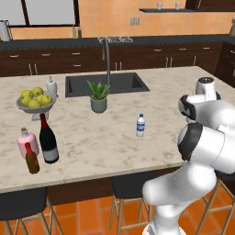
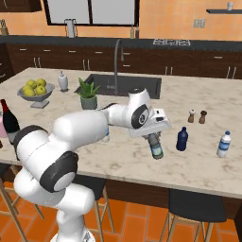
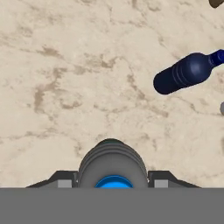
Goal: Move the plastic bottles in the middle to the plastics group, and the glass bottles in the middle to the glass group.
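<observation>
My gripper is shut on a dark grey-green plastic bottle with a blue label, which hangs just above the counter. From the hand view I look down on that bottle's blue cap between my fingers. To its right stands the plastics group: a dark blue bottle and a clear bottle. A second plastic bottle stands mid-counter. The tall wine bottle stands at the left beside the glass group, a pink bottle and a slim brown bottle.
A sink with its faucet lies at the counter's back, with a potted plant in front of it. A fruit bowl and a soap dispenser stand at the left. Salt and pepper shakers stand behind the dark blue bottle.
</observation>
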Controlling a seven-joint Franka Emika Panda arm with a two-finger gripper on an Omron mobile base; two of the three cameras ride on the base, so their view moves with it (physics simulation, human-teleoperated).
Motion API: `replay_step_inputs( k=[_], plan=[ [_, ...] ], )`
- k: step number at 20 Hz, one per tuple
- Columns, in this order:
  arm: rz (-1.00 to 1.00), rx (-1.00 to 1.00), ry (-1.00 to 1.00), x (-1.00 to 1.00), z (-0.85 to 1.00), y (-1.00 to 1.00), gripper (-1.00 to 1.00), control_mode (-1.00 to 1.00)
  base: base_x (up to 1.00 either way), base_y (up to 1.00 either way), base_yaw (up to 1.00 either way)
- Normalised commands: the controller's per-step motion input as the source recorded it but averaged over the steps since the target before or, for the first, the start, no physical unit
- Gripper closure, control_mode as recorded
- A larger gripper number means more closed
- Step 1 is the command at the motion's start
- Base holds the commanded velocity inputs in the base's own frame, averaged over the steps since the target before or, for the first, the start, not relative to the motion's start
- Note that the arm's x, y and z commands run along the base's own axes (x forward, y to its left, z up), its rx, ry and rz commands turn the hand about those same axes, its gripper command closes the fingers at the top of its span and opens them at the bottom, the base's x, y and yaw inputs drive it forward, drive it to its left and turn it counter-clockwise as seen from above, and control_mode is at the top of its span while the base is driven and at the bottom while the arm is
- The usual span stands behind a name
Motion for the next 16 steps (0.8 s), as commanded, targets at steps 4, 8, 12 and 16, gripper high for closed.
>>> replay_step_inputs(
  k=[4,8,12,16],
  plan=[
    [0.0,0.06,-0.04,0.18,0.0,-0.95,1.0,-1.0,0.0,0.0,0.0],
    [0.0,0.02,0.0,0.3,0.0,-0.55,1.0,-1.0,0.0,0.0,0.0],
    [0.0,0.15,0.01,0.35,-0.01,-0.62,1.0,-1.0,0.0,0.0,0.0],
    [0.0,0.26,0.0,0.22,-0.19,-0.42,1.0,-1.0,0.0,0.0,0.0]
  ],
)
